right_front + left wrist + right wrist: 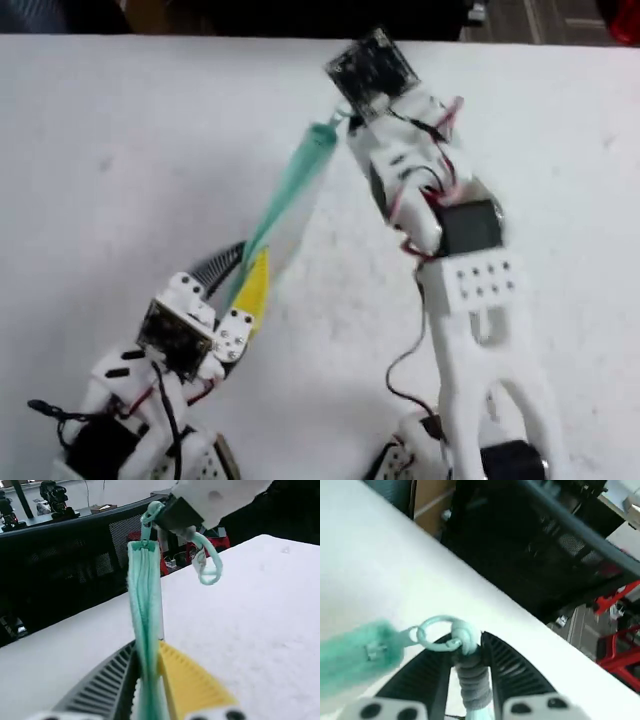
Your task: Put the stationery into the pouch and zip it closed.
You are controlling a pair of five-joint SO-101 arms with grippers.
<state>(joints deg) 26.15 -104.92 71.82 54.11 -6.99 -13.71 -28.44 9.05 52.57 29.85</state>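
A mint-green pouch [290, 205] hangs stretched above the white table, held between my two grippers. My left gripper [245, 275] is shut on its near end, the pouch [145, 625] pinched between a grey finger [100, 690] and a yellow finger [192, 687]. The zip slider [145, 544] sits at the pouch's far end, and the zip line looks closed along its length. My right gripper [345, 118] is shut on the zip pull [470, 672], a cord with a mint ring [437, 632], just past the pouch's end [355, 652].
The white table [120, 150] stretches wide to the left and right of the arms. Its far edge [200, 36] runs along the back. Beyond it stand a black mesh chair [75, 565] and a red frame [625, 645].
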